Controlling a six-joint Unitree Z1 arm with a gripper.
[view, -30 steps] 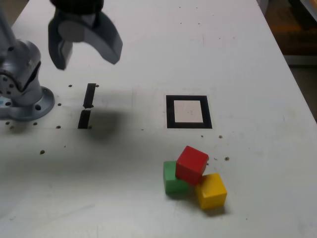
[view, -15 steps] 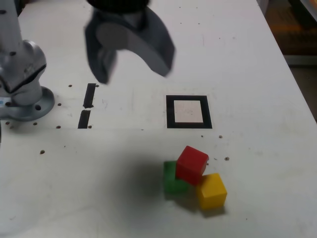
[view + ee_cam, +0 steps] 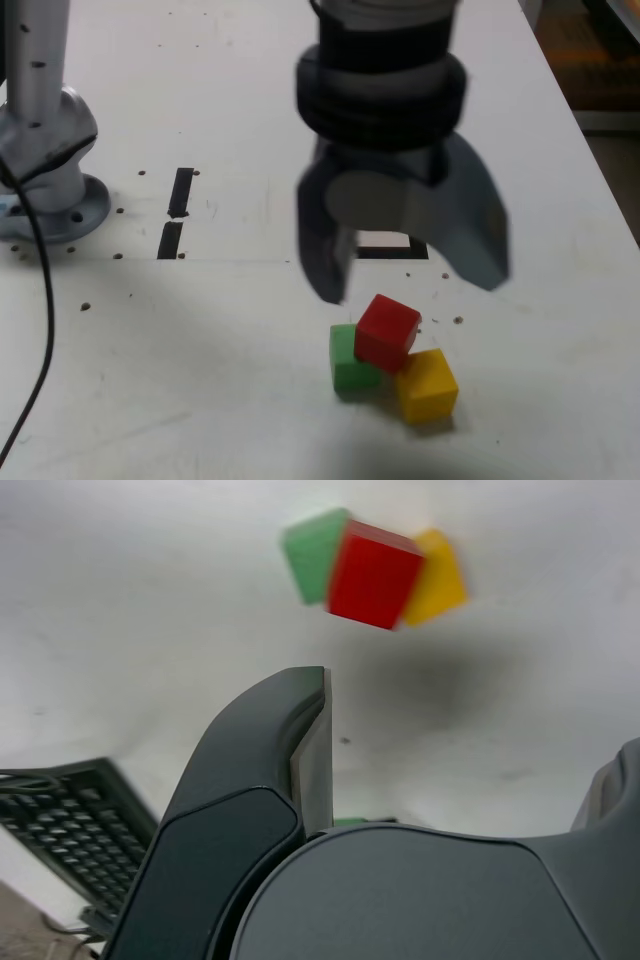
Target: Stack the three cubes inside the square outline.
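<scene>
The gripper [image 3: 405,275] has swung across from the exterior view's left, its smooth grey jaws spread wide and empty above the cubes. Matte yellow cube [image 3: 427,384] nearest; green cube [image 3: 346,361] at its nine o'clock; red cube [image 3: 388,332] tilted atop both. Square outline [image 3: 383,251] beyond, at twelve o'clock, mostly hidden.

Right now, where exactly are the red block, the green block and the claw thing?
red cube [image 3: 387,331], exterior view: on its front face.
green cube [image 3: 345,363], exterior view: on its visible front face, left of the red one.
gripper [image 3: 410,272], exterior view: in the gap midway between its two open fingertips.
</scene>
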